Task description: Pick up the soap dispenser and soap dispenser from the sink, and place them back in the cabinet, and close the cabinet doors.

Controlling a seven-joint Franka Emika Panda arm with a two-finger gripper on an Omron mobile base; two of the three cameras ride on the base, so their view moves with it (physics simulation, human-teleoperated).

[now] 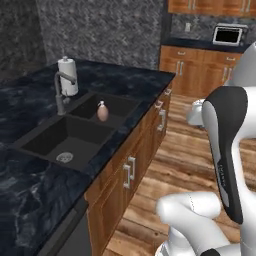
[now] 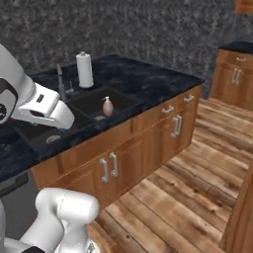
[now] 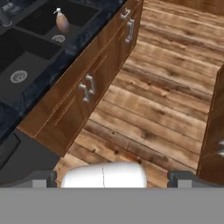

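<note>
Wood floor (image 3: 148, 109) below pincer (image 3: 113, 177) (wide open, empty).

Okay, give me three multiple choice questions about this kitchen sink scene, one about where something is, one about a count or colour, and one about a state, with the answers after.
1. Where does the peach soap dispenser stand?
A. In the sink basin farther from the robot's base
B. On the counter beside the paper-towel roll
C. On the wooden floor

2. How many soap dispensers can be seen in the sink?
A. None
B. One
C. Three

3. What is the state of the claw?
A. Shut on the dispenser
B. Open, holding nothing
C. Shut on a door handle

Answers:
1 A: both base views show it inside the far basin, near the faucet.
2 B: only the peach bottle shows; the near basin holds just its drain.
3 B: the hand view shows the fingertips far apart over the floor, with nothing between them.
</note>
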